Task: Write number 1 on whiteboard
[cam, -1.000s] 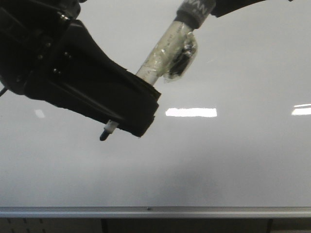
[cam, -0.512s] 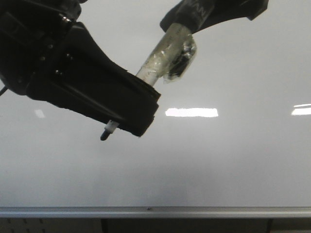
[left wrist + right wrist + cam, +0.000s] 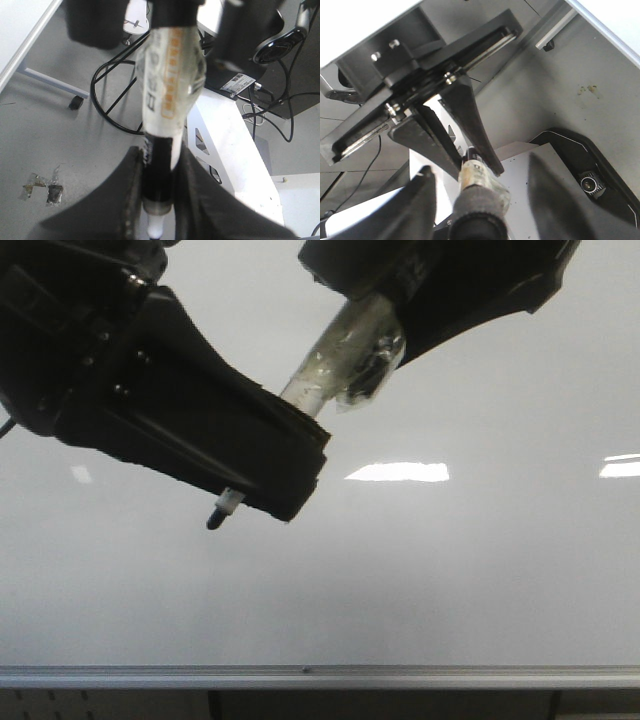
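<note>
The whiteboard (image 3: 450, 570) fills the front view, glossy and pale grey. The number 1 is not in view. My left gripper (image 3: 272, 488) is shut on a marker (image 3: 335, 365) with a tape-wrapped barrel, and its dark tip (image 3: 216, 521) pokes out below the fingers, well away from the board. In the left wrist view the marker (image 3: 170, 85) runs between the black fingers (image 3: 131, 200). My right gripper (image 3: 400, 295) is at the marker's rear end. In the right wrist view it (image 3: 482, 167) is open, with a finger on either side of the grey-capped marker end (image 3: 480, 200) and a wide gap to each.
A silver rail (image 3: 320, 676) runs along the board's bottom edge. Bright light reflections (image 3: 398, 472) lie on the board, one more at the right edge (image 3: 620, 468). Below the arms are grey floor (image 3: 40, 130), black cables (image 3: 117, 100) and a white base (image 3: 235, 150).
The right gripper has come down and left from the top of the front view, over the marker's rear end. The left gripper and marker have held still.
</note>
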`<state>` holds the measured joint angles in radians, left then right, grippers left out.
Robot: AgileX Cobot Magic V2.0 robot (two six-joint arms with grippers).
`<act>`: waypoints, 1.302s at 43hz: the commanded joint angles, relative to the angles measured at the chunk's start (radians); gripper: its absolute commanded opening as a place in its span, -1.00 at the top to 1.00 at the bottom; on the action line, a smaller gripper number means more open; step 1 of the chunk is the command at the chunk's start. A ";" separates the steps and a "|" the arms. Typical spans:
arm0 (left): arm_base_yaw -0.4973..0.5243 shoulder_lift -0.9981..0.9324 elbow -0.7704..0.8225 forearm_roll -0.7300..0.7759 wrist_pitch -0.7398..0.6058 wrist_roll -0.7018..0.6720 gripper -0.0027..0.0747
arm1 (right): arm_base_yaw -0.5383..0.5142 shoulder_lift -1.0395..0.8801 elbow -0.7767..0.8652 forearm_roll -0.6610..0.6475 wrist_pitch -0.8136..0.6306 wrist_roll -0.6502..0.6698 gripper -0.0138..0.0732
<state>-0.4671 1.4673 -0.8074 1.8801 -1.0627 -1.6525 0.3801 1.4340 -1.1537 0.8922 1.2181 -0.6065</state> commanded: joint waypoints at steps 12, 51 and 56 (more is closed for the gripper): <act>-0.007 -0.029 -0.030 -0.035 0.026 0.003 0.98 | 0.000 -0.029 -0.033 0.043 0.116 -0.004 0.95; 0.023 -0.038 -0.030 -0.035 0.030 0.003 -0.27 | -0.151 -0.254 0.028 -0.045 -0.356 -0.014 0.93; 0.049 -0.038 -0.030 -0.035 0.025 0.003 0.22 | -0.213 -0.390 0.119 -0.071 -0.512 -0.014 0.93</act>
<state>-0.4331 1.4655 -0.8081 1.8811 -1.0047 -1.6466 0.2000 1.1445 -1.0567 0.7979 0.8336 -0.6103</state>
